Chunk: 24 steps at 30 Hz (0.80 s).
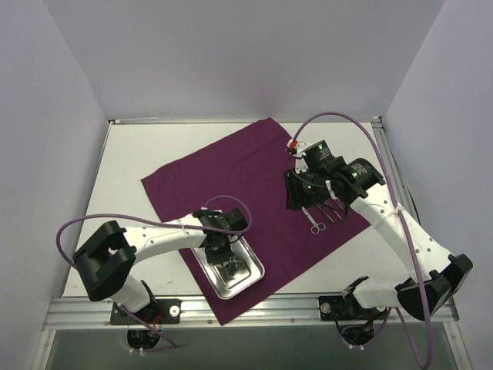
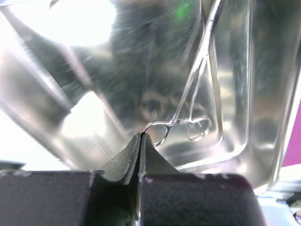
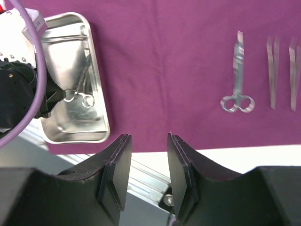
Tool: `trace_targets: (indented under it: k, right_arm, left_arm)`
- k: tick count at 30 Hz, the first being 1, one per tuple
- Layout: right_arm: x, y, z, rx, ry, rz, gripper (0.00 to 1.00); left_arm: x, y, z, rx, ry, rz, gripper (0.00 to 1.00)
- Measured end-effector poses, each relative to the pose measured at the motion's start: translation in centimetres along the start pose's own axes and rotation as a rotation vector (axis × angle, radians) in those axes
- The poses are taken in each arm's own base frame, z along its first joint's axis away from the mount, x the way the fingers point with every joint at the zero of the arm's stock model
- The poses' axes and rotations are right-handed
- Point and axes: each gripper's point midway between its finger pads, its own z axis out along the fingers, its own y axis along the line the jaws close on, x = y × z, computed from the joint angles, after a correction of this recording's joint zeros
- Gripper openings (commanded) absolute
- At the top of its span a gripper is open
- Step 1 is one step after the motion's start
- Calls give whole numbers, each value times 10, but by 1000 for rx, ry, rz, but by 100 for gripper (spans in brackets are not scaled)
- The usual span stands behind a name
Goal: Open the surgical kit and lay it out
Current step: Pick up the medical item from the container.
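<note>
Steel ring, thin: left gripper (image 2: 141, 139) pinched fully closed on one handle loop of the clamp (image 2: 197, 80), inside the tray (image 2: 235, 117). Only the left wrist view shows that contact. Maroon cloth (image 1: 231, 166) under tray. Right gripper (image 3: 148, 137) well away from tray, pads partly apart, holding nothing. Right wrist view resolves scissors (image 3: 238, 70) and two tweezers (image 3: 273, 70) on cloth, well apart from tray; from above, small glints.

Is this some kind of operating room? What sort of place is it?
More likely a robotics test bench: two robot arms bolted to a white-walled table, with a purple cloth, steel tray and surgical instruments laid out.
</note>
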Motion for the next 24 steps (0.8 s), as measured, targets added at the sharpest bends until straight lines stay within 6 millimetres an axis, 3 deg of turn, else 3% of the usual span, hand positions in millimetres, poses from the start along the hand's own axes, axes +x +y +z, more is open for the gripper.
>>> trace_targets:
  k: [6, 12, 17, 21, 24]
  right_arm:
    - [-10, 20, 11, -108, -12, 3, 34]
    - [-8, 29, 22, -155, 8, 22, 33]
    - [-13, 47, 22, -261, -8, 19, 43]
    - [-14, 71, 22, -408, -11, 8, 54]
    - [-17, 84, 19, -485, -20, 19, 56]
  left_arm:
    - [-11, 7, -36, 32, -56, 7, 2]
    - [-12, 14, -45, 30, -68, 15, 2]
    - [-13, 19, -59, 50, -84, 16, 2]
    - [-24, 10, -92, 134, -133, 7, 2]
    - [-35, -4, -122, 224, -178, -2, 2]
